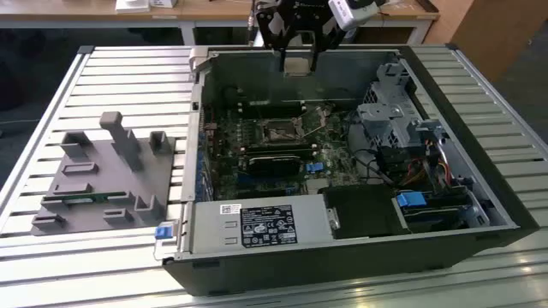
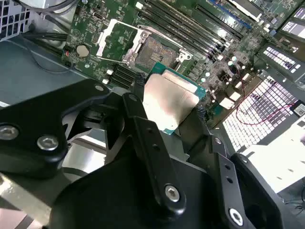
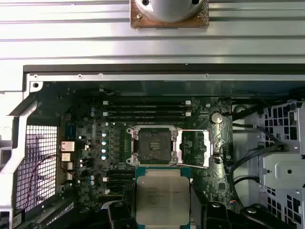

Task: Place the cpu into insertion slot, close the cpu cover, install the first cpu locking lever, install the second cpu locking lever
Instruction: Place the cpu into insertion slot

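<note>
My gripper (image 1: 297, 63) hangs above the back wall of the open computer case, shut on the cpu (image 1: 297, 67), a flat square chip with a dull metal top. In both wrist views the cpu (image 2: 167, 98) (image 3: 162, 196) sits between black fingers (image 2: 138, 93), held in the air short of the socket. The insertion slot (image 3: 153, 145) (image 1: 278, 133) (image 2: 153, 50) lies open and bare on the green motherboard. The cpu cover (image 3: 194, 147) (image 2: 116, 37), a silvery frame plate, is flipped back beside the slot. A thin wire lever (image 3: 193, 165) stands loose along the socket's edge.
The black case (image 1: 479, 192) lies on its side on a slatted metal table (image 1: 128, 70). Inside are memory slots (image 3: 145, 110), a drive cage (image 1: 394, 115), cables (image 1: 411, 170) and a power supply (image 1: 256, 226). A grey fixture block (image 1: 107, 179) sits on the exterior view's left.
</note>
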Robot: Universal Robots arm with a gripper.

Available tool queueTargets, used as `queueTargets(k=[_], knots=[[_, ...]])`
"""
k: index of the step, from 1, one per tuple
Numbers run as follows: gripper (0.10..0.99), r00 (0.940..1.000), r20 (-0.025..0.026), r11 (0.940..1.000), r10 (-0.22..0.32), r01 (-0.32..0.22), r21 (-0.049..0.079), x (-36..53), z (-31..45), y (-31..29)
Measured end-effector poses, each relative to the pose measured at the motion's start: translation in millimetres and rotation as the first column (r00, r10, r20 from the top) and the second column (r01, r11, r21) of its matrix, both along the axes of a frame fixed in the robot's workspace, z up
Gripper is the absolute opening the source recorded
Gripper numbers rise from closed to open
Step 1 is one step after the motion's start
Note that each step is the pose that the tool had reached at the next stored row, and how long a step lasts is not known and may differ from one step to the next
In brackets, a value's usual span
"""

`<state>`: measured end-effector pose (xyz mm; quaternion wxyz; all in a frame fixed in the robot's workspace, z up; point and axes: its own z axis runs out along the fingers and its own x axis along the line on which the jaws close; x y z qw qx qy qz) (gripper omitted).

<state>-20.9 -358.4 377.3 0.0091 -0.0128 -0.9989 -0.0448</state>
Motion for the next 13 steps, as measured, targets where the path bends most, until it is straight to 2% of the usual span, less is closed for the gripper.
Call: queueTargets(k=[13], knots=[[0.541,0.9999,0.0,0.9999,-0.014,0.014,0.0,0.0,-0.1,0.0]])
